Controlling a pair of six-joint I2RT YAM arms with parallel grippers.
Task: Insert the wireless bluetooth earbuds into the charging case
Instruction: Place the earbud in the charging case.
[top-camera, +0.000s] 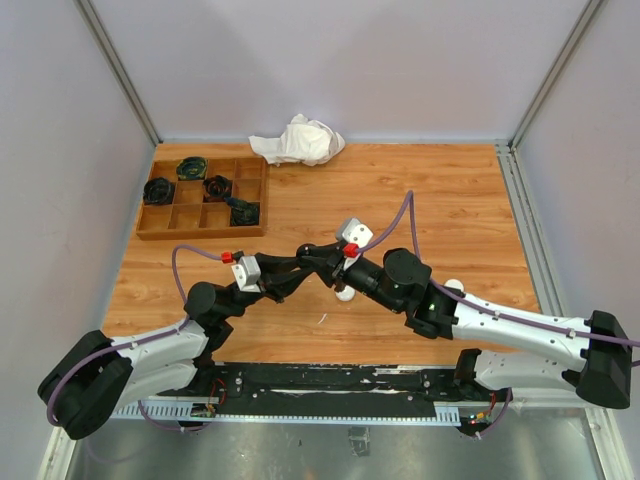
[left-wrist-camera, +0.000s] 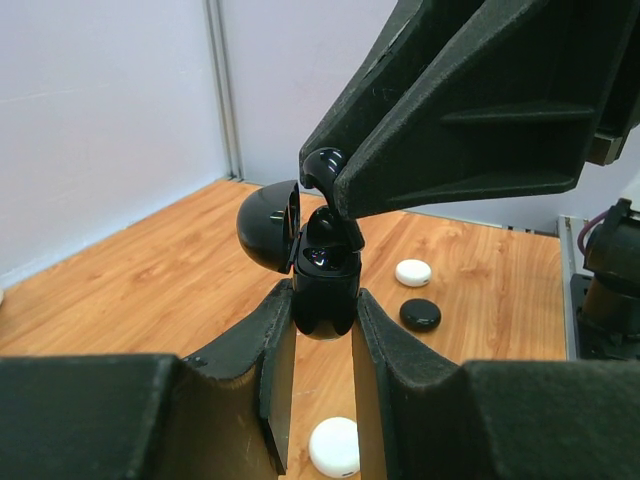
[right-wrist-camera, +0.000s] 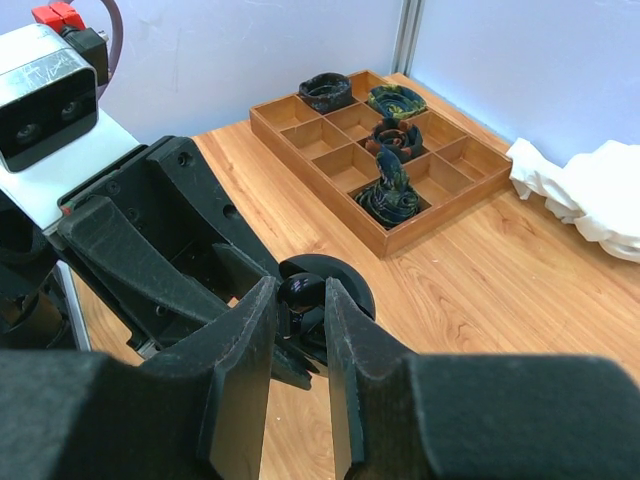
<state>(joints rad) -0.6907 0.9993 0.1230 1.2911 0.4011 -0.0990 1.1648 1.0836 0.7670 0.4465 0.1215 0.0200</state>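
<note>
My left gripper (left-wrist-camera: 325, 302) is shut on a black charging case (left-wrist-camera: 325, 285), held upright above the table with its lid (left-wrist-camera: 266, 224) swung open to the left. My right gripper (right-wrist-camera: 300, 296) reaches in level from the right, shut on a small glossy black earbud (right-wrist-camera: 302, 290). In the left wrist view the earbud (left-wrist-camera: 322, 162) shows between the right fingertips (left-wrist-camera: 350, 185), directly over the case's open mouth and touching it or nearly so. In the top view both grippers meet at mid-table, left gripper (top-camera: 312, 258) beside right gripper (top-camera: 336, 262).
A white puck case (left-wrist-camera: 335, 446) lies under the held case; a second white puck (left-wrist-camera: 412, 272) and a black puck (left-wrist-camera: 420, 315) lie farther off. A wooden compartment tray (top-camera: 250, 200) with dark items stands at the back left. A crumpled white cloth (top-camera: 298, 140) lies at the back.
</note>
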